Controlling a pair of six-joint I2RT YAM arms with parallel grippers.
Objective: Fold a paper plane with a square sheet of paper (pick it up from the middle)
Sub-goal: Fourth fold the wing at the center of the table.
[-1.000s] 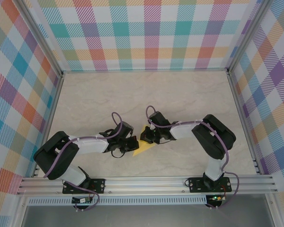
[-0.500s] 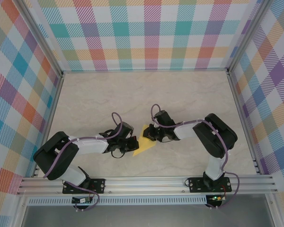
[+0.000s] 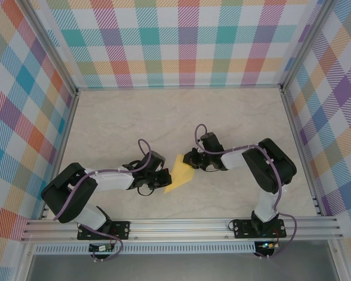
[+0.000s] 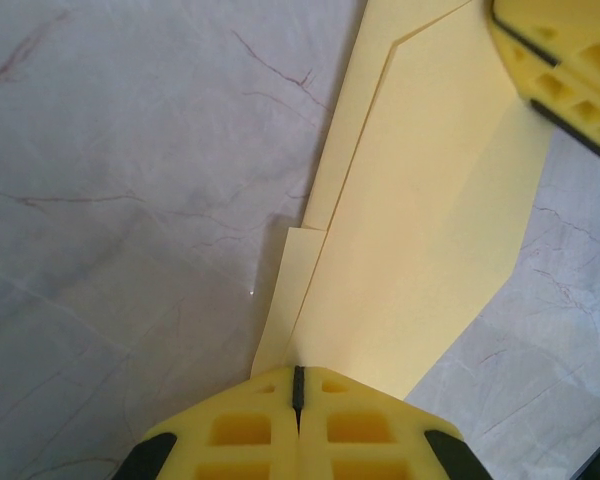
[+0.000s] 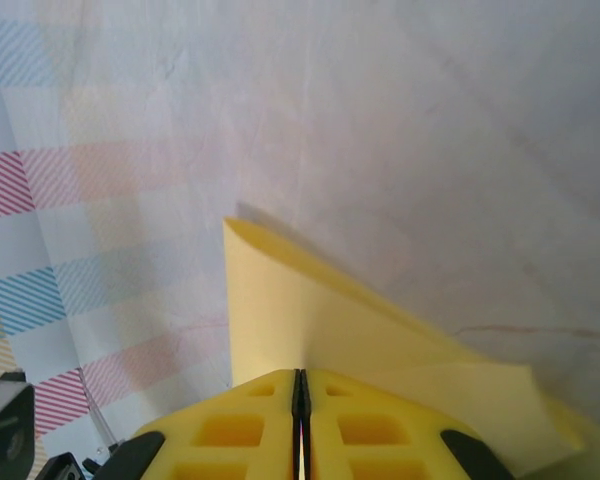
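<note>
Folded paper (image 3: 179, 174) over mid-table (image 3: 123, 117), 2 claws at opposite ends: left claw pressed together on it, right claw (image 3: 191, 159) opening. Risk: uneven pulling or twisting could tear the thin paper, slip an edge free, or spoil the creases.

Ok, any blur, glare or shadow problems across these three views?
Top external: sharp, evenly lit, soft shadows on the marbled tabletop. Left wrist: folded yellow paper sheet crisp, creases readable. Right wrist: hazy, washed out, checked wall pale and blurred.

Yellow paper (image 3: 180, 174): folded layered wedge, creased.
</note>
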